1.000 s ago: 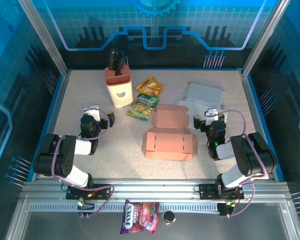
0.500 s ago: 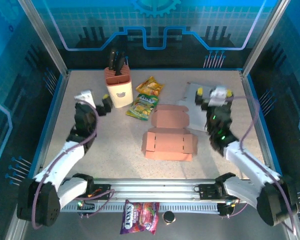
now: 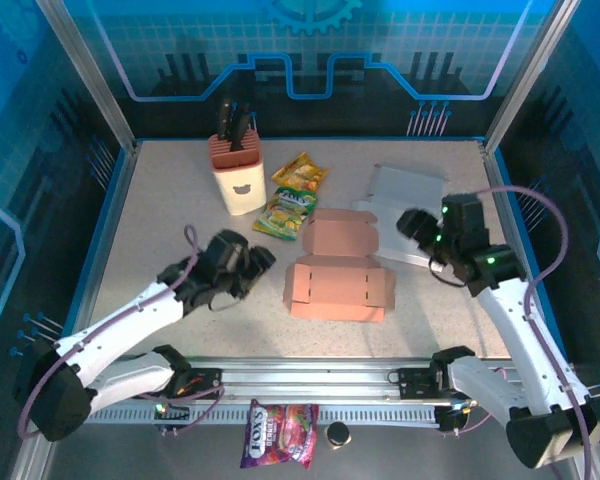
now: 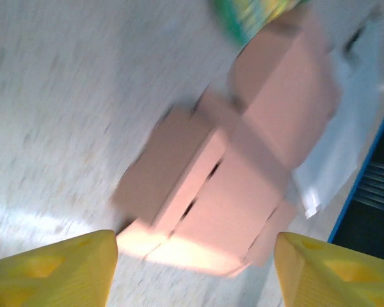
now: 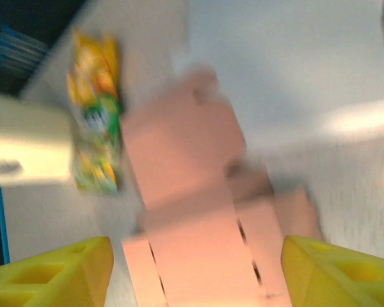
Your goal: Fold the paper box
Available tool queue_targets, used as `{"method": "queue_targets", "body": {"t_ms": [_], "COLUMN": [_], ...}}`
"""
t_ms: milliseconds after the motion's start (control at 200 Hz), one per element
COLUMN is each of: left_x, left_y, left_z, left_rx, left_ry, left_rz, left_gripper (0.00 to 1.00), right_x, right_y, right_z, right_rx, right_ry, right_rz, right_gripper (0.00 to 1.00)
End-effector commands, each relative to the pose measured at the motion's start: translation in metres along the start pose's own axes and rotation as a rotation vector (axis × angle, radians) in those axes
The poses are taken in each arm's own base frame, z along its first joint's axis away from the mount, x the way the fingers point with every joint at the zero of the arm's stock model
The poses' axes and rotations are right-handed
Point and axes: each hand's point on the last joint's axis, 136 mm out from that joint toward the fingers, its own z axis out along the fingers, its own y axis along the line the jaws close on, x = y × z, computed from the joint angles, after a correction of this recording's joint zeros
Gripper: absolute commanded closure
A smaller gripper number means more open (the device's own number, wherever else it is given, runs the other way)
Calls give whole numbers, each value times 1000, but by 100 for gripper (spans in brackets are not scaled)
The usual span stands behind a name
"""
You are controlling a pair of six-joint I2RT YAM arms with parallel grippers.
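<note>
The pink paper box [image 3: 338, 280] lies flat and unfolded at the middle of the counter [image 3: 170, 210], its lid flap pointing to the far side. The left fingers [image 4: 57, 268] hover just left of the box, spread apart with nothing between them. The right fingers [image 5: 339, 272] hang by its far right corner, likewise apart and empty, over a white flat sheet [image 3: 410, 185] in the top view.

The only large writing is on a red and purple candy bag [image 3: 278, 435] at the near rail. A green snack packet [image 3: 286, 212] and a yellow one [image 3: 300, 172] lie far left of the box, their print too small to read. A beige knife block [image 3: 240, 180] stands left of them. Both wrist views are blurred.
</note>
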Motion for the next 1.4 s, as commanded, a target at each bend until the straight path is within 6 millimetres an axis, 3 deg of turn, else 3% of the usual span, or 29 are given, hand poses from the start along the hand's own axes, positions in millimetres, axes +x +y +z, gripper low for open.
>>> {"method": "queue_targets", "body": {"t_ms": [0,185,400,605,845,1046,1396], "left_x": [13,36,35,34,38,27,24], "left_y": [-6,-11,-11,-8,2,3,4], "left_z": [11,43,65,77,84,87,91], "left_rx": [42,85,91,101,75,123,148], "left_ry": [-6,10,-18,-32,-38,-86,-103], "left_rz": [-220,-279,-298,-310,-322,-321,-317], "left_gripper": [34,34,37,47,52,62,67], "right_x": [50,67,78,86,91,93,98], "right_y": [-4,-5,-8,-12,-12,-14,-18], "right_z": [5,14,17,20,24,25,33], "right_rx": [-45,-81,-109,-116,-140,-146,-149], "right_ry": [177,238,277,304,328,336,357], "right_rz": [117,136,165,186,239,252,302], "right_gripper": [30,30,29,29,29,28,29]}}
